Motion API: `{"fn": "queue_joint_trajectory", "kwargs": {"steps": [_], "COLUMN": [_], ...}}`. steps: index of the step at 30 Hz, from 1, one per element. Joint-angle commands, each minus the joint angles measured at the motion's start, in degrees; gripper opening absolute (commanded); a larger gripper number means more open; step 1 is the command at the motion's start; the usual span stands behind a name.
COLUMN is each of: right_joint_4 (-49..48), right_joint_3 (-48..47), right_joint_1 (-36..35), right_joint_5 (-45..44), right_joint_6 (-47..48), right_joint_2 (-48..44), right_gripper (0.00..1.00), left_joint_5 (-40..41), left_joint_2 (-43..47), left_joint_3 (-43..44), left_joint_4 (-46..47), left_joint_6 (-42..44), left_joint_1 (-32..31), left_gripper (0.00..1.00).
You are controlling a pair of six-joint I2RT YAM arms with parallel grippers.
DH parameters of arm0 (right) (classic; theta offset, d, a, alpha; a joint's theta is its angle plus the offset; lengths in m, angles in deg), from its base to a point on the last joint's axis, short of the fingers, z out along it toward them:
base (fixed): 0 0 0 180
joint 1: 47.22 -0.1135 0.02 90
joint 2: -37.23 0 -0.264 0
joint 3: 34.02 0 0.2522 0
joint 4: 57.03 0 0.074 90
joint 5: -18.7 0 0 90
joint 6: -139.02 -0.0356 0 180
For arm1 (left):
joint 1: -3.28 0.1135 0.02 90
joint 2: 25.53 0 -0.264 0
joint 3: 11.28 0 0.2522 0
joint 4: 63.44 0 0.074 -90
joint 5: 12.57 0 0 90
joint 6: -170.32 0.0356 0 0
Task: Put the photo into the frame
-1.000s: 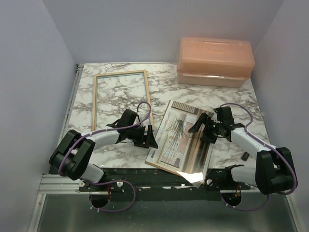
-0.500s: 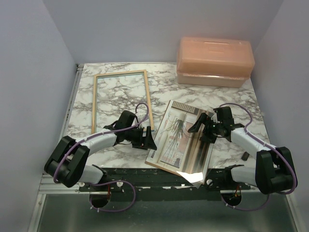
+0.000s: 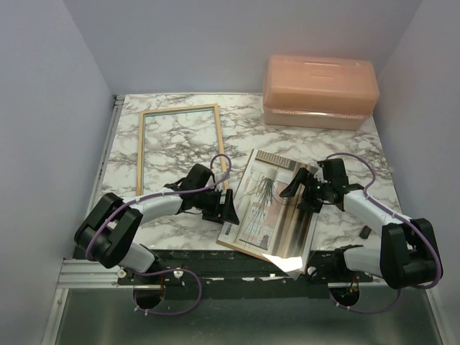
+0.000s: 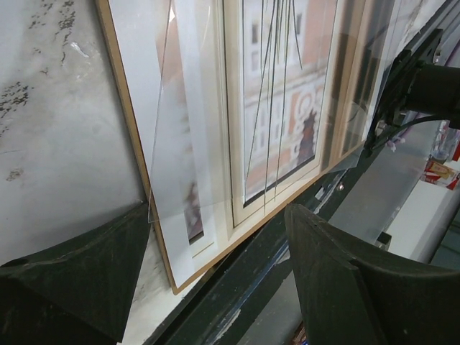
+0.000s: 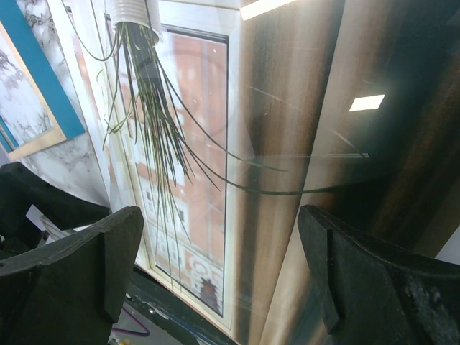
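Photo: lies flat at the surface's near edge, right of the middle, turned slightly askew, with its near corner reaching past that edge. The printed side faces up, showing the spiky plant, the window and the brown curtains. It rests on a brown backing board, which shows as a thin strip along the photo's left side. A clear sheet lies over the print (its straight edge is plain in the left wrist view, just inside the board's edge).

Left fingers: spread wide and low at the photo's near left corner. One finger is over bare marble beside the board, and the other is out beyond the near edge. Nothing is clamped between them. Whether the marble-side finger touches the clear sheet's corner cannot be told.

Right fingers: spread fully above the photo's right half, over the curtain area, with nothing between them. They hang clear of the print.

Frame: lies flat towards the far left corner of the surface, pale wood side up, long sides running near to far. The marble shows through its opening. It is apart from the photo, with a narrow strip of bare marble between the two.

Peach plastic box: closed, standing at the far right corner, well apart from the frame and the photo.
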Motion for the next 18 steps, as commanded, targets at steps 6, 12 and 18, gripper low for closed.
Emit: {"fn": "queue_joint_trajectory", "kwargs": {"steps": [6, 12, 18], "right_joint_4": [2.5, 2.3, 2.2], "right_joint_3": [2.2, 2.3, 2.4], "right_joint_1": [0.0, -0.1, 0.0], "right_joint_5": [-0.5, -0.4, -0.1], "right_joint_6": [1.5, 1.4, 1.4], "right_joint_2": [1.4, 1.4, 1.4], "right_gripper": [0.99, 0.99, 0.99], "left_joint_5": [1.3, 2.6, 1.5], "left_joint_2": [3.3, 7.4, 7.5], "left_joint_3": [1.5, 2.3, 3.1], "left_joint_4": [-2.8, -4.4, -3.8], "left_joint_6": [-0.5, -1.1, -1.8], "left_joint_1": [-1.4, -1.3, -1.3], "left_gripper": [0.75, 0.75, 0.75]}}
